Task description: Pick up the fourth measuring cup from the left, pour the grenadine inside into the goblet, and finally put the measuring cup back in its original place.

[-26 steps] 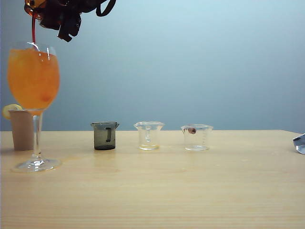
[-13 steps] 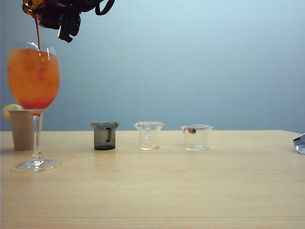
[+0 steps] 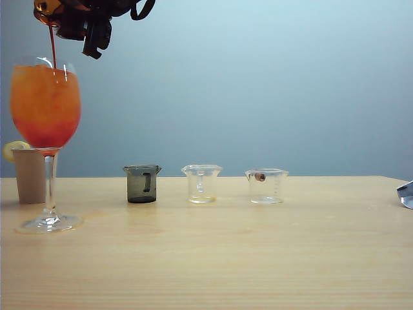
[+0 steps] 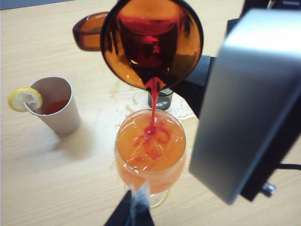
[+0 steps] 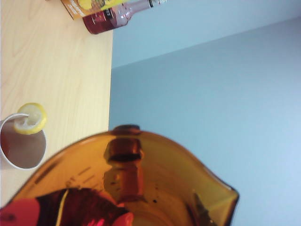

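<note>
Now the right gripper (image 3: 90,22) is up in the top left corner of the exterior view, clamped on the amber cup (image 3: 46,9), which is tipped spout-down above the goblet (image 3: 45,129). A thin red stream of grenadine (image 3: 53,46) runs from spout to bowl, and red has pooled at the bowl's bottom beneath the orange juice. The left wrist view catches the cup (image 4: 151,43) and the stream (image 4: 153,106) hitting the drink in the goblet (image 4: 149,155). Left gripper: it is shut on nothing. Behind the goblet stands a beige tumbler (image 3: 30,174) with a lemon slice (image 3: 14,148). In the middle, a row: grey cup (image 3: 142,183), then two clear cups (image 3: 201,183) (image 3: 266,186).
</note>
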Controlling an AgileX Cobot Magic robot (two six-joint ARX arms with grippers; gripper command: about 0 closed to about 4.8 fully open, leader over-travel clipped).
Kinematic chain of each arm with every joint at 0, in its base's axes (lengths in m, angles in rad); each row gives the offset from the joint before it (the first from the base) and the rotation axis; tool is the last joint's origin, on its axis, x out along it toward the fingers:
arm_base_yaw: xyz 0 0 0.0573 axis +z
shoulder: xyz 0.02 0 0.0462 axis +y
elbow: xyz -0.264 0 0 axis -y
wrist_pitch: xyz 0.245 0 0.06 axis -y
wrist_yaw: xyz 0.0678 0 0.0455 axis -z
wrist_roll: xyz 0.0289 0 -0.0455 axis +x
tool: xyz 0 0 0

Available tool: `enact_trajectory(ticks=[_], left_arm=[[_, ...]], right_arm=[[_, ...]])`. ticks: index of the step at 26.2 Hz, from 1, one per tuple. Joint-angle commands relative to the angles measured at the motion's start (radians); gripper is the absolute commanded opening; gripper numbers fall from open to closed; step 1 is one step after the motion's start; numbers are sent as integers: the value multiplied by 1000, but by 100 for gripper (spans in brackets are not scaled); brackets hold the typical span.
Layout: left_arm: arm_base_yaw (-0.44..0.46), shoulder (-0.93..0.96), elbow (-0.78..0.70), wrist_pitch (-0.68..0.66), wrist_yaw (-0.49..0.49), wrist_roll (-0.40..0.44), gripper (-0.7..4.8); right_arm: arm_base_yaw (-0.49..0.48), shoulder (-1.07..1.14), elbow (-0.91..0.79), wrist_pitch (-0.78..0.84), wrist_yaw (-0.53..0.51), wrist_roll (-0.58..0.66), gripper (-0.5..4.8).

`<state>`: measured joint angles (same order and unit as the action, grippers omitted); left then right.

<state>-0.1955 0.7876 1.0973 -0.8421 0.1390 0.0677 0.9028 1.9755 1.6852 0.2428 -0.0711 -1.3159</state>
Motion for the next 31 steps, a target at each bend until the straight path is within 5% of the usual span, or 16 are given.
enact_trajectory(ticks=[1, 31], left_arm=[[-1, -2, 5, 6, 4, 3, -4], [-1, -2, 5, 6, 4, 3, -4]], right_arm=[[3, -9, 6, 32, 6, -1, 241], [3, -9, 6, 77, 5, -155, 242]])
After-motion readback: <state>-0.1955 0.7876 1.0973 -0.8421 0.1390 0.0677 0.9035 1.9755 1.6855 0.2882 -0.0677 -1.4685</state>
